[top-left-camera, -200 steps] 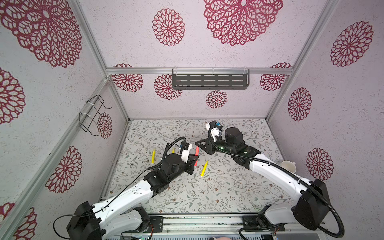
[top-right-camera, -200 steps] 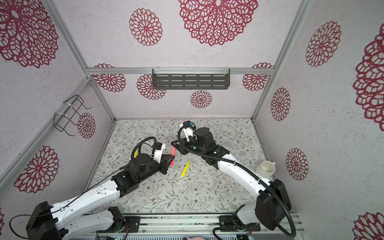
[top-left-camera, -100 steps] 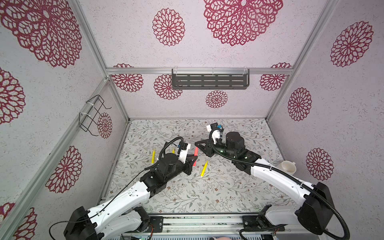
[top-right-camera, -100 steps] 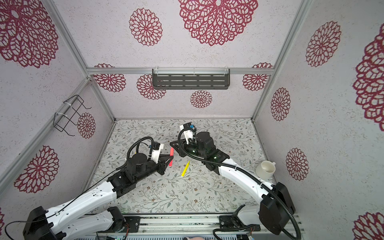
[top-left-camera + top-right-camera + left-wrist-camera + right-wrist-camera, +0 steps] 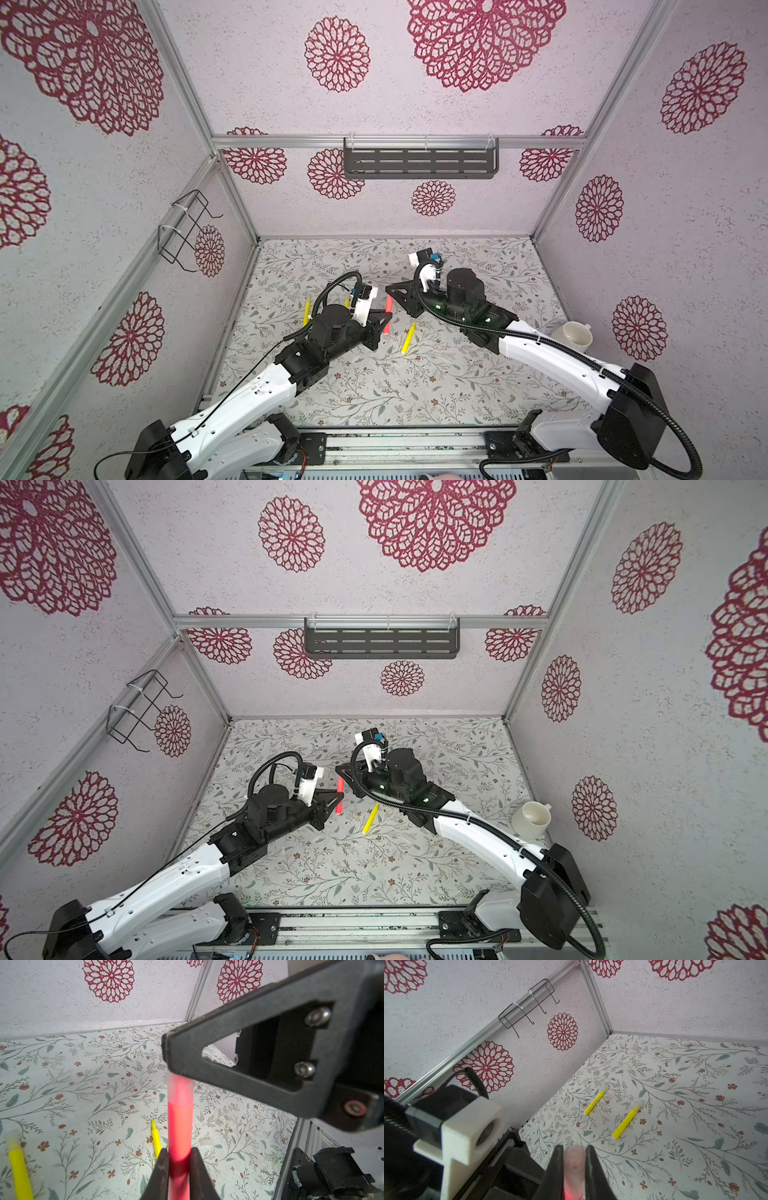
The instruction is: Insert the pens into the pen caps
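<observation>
No readable text or labels anywhere

The space is a box of pale, rough-textured walls (image 5: 257, 108) printed with dark red flower medallions (image 5: 336, 54) of several sizes. Silver aluminium rails (image 5: 291, 142) run along the wall joints and corners. On the back wall a dark slotted shelf (image 5: 419, 164) hangs from the horizontal rail by pale ties. On the left wall a black wire rack (image 5: 181, 230) is fastened to a slanting rail with white zip ties. The table (image 5: 415, 386) is covered in a pale print of grey-green leafy sprigs and small rust-red flowers. A metal track (image 5: 395, 446) lies along its near edge. The light is even and soft, with only faint shadows.
</observation>
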`<state>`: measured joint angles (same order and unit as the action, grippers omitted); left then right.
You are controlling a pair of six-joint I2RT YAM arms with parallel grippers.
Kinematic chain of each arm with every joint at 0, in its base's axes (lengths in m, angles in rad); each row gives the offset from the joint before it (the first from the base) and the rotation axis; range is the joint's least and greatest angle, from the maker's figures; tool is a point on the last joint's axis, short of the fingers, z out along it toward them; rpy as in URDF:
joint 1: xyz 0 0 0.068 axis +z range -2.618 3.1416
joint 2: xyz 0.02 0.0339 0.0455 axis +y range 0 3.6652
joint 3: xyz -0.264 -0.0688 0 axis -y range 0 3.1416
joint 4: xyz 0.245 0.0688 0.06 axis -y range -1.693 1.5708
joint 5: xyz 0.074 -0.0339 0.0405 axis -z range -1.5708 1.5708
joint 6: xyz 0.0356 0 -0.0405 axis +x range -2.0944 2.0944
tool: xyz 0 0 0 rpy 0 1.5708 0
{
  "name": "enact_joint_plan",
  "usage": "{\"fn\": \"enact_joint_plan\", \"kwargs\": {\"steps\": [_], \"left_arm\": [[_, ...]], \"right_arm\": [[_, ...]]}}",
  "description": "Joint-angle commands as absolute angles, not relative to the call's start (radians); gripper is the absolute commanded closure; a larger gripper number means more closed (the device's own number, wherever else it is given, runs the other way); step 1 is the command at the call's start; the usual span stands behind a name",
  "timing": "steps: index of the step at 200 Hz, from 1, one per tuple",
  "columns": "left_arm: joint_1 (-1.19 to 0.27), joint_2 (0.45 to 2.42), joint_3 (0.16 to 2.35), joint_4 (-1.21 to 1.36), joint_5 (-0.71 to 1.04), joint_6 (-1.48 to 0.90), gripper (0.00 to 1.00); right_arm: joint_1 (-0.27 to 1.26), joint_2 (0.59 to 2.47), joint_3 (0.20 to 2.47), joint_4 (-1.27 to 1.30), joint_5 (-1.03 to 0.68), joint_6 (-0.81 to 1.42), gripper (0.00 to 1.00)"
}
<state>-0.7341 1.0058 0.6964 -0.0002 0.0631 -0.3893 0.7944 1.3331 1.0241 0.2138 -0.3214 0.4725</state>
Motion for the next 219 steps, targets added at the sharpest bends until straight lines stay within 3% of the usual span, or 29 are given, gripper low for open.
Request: {"fn": "enact_joint_plan", "kwargs": {"steps": [1, 219], "left_arm": [[-0.681, 0.950, 0.759, 0.259, -0.006, -0.404, 1.00], [-0.548, 0.937, 0.805, 0.365, 0.104, -0.451, 1.00]], "right_arm": [[0.860, 1.345, 0.962, -0.016, -0.440, 0.448, 1.00], [0.938, 1.356, 0.827, 0.045, -0.479, 0.486, 1.00]]}}
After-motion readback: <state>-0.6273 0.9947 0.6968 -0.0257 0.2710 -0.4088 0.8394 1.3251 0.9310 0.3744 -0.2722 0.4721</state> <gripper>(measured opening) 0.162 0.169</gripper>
